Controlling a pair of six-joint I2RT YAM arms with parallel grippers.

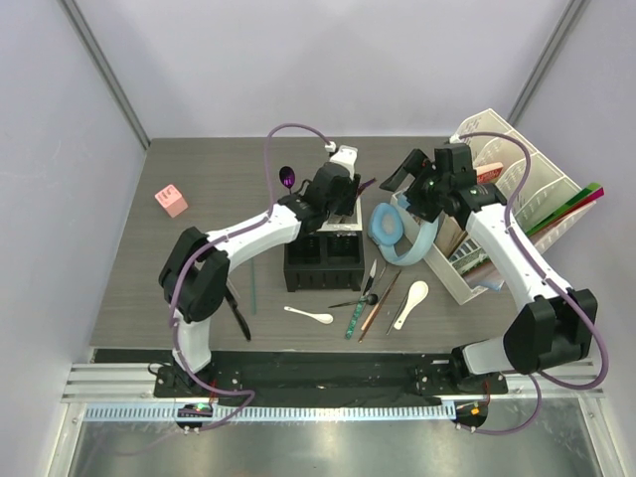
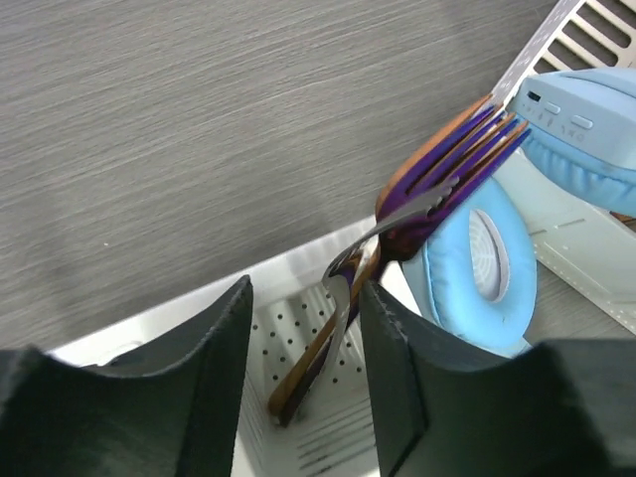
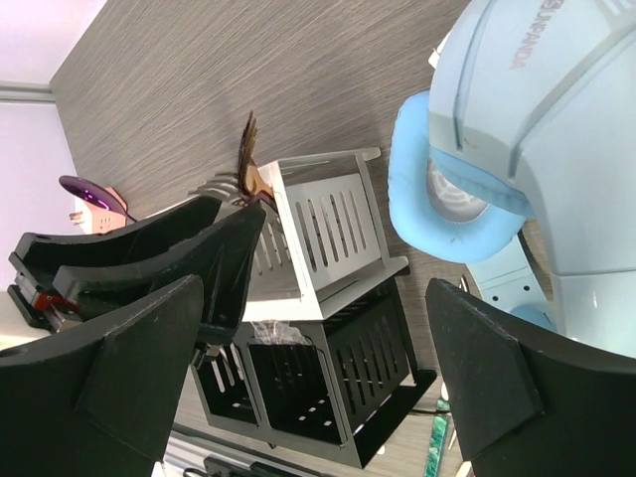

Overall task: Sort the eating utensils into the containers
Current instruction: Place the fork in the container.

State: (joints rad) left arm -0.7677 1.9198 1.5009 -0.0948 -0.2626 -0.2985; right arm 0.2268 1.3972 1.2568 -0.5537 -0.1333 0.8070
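Grey woodgrain table point(image 1: 219, 169) shows past my left claw point(image 2: 303, 298), its jaws partly apart and holding nothing. Between them the purple fork point(image 2: 475, 149) and copper fork point(image 2: 303, 383) lean, handles down in a white-rimmed compartment point(image 2: 288, 273) of the black caddy point(image 1: 323, 268). My right claw point(image 3: 313, 293) gapes wide and empty beside the light blue headphones point(image 3: 537, 119). I see loose cutlery point(image 1: 373, 298) lying basewards of both claws.
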